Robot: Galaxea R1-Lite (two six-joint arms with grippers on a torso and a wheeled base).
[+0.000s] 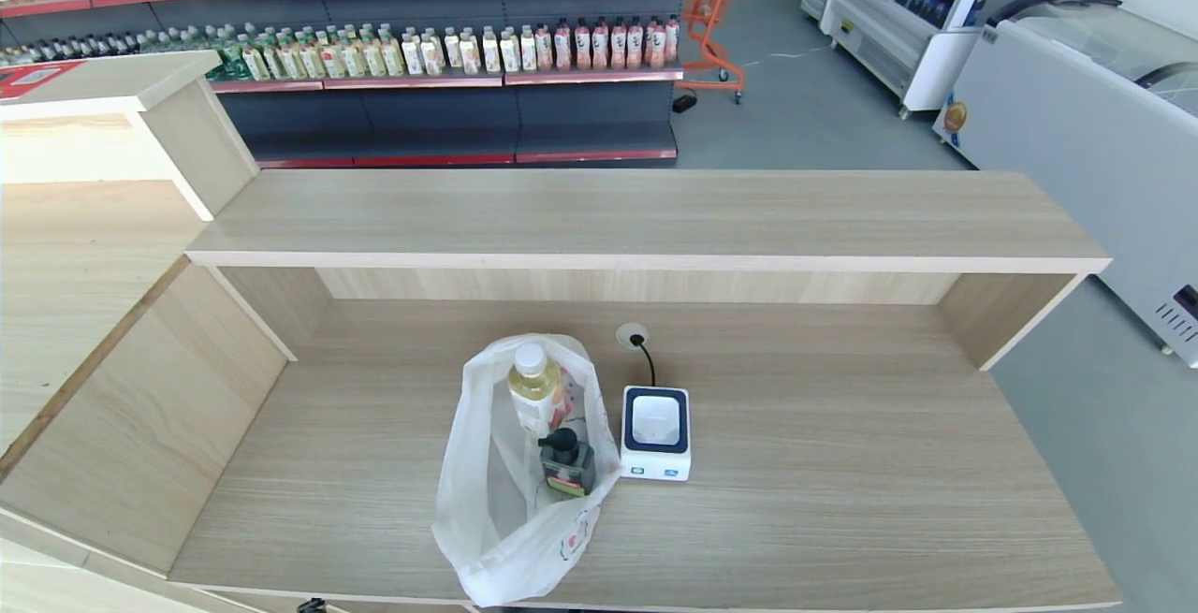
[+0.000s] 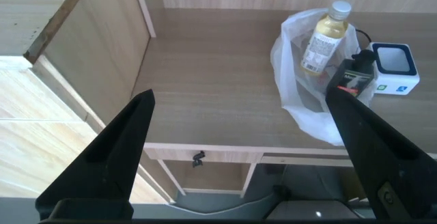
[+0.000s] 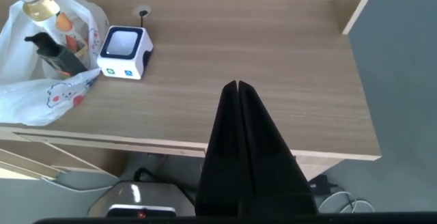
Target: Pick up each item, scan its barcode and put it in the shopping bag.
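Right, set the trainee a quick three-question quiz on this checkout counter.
1. True or false: the bottle stands outside the bag.
2. Where is the scanner? A: beside the bag, on the robot's right of it. B: inside the bag. C: on the robot's left of the bag.
3. Fill in: the right pincer is shut; the left pincer is ___.
Key: 1 false, the bottle is in the bag; 2 A; 3 open.
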